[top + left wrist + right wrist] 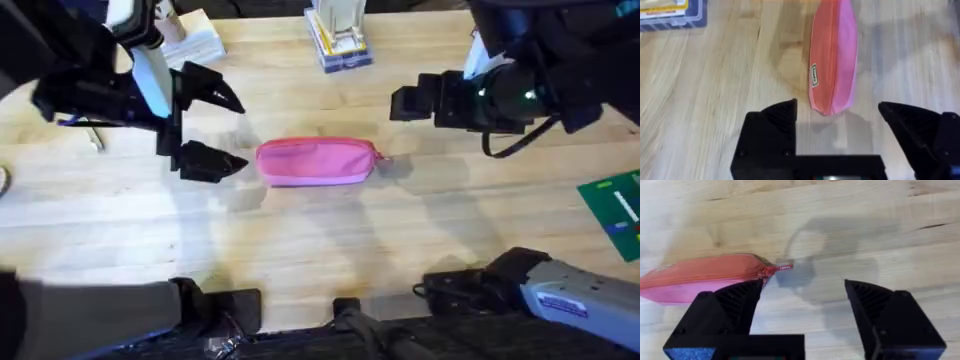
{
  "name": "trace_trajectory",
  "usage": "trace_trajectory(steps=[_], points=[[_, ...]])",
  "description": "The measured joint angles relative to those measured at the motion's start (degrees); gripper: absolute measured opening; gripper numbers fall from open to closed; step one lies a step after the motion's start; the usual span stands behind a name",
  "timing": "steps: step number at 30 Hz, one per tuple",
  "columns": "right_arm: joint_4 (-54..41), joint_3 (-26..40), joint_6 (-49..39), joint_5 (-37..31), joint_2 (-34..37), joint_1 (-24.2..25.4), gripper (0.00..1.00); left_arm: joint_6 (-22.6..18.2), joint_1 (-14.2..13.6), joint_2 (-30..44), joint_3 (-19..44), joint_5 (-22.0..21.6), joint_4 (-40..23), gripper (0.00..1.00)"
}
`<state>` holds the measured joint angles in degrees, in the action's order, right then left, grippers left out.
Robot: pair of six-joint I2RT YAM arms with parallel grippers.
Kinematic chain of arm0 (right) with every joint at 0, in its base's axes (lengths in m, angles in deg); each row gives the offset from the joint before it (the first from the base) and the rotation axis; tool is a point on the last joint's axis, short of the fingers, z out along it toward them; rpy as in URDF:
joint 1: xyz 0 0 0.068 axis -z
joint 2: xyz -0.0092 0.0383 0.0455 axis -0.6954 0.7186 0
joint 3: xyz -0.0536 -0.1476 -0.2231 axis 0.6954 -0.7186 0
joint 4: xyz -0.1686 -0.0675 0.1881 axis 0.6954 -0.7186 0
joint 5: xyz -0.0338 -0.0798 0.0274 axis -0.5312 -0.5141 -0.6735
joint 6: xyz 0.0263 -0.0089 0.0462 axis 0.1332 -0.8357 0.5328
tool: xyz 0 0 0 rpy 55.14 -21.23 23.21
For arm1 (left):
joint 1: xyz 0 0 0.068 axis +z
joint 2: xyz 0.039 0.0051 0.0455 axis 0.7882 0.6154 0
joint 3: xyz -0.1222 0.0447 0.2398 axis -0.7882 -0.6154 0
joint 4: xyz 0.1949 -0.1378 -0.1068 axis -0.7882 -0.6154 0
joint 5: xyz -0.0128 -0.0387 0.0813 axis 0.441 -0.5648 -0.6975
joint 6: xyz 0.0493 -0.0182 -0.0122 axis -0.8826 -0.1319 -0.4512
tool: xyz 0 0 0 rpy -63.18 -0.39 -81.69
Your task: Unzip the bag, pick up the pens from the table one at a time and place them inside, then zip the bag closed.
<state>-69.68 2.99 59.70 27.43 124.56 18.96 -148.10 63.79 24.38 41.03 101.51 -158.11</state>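
Pink-red fabric pencil pouch [316, 162] is laid zipped on light wooden table [320, 250]; left gripper [212, 130] and right gripper [802, 307] are held spread wide, nothing grasped.

Your right gripper [802, 302] has two black fingers [880, 312], and they stand wide apart with a big gap between them. Nothing is held in the gap. Past the fingers you see the table [865, 210], made of pale wood planks. The bag [700, 277] lies flat on the wood. It is pink, with an orange-red top. One rounded end of it sits just behind one finger of your gripper. At that end a small red zipper tab [780, 268] sticks out onto the wood. The zipper looks shut along the part you can see. A soft grey shadow lies on the wood near the tab.
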Motion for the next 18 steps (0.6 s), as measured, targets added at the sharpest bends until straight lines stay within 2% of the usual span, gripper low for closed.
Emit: trace_trajectory(steps=[6,15,18], points=[[0.0,0.0,0.0,0.0,0.0,0.0,0.997,11.54,0.0,-9.51,0.0,-5.81,0.13,0.995],[0.0,0.0,0.0,-0.01,0.0,0.0,0.997,37.37,0.0,-21.43,0.0,-15.59,1.13,0.996],[0.11,0.0,0.0,0.0,0.0,0.0,0.997,44.07,0.0,-23.96,0.0,-17.55,1.12,0.996]])
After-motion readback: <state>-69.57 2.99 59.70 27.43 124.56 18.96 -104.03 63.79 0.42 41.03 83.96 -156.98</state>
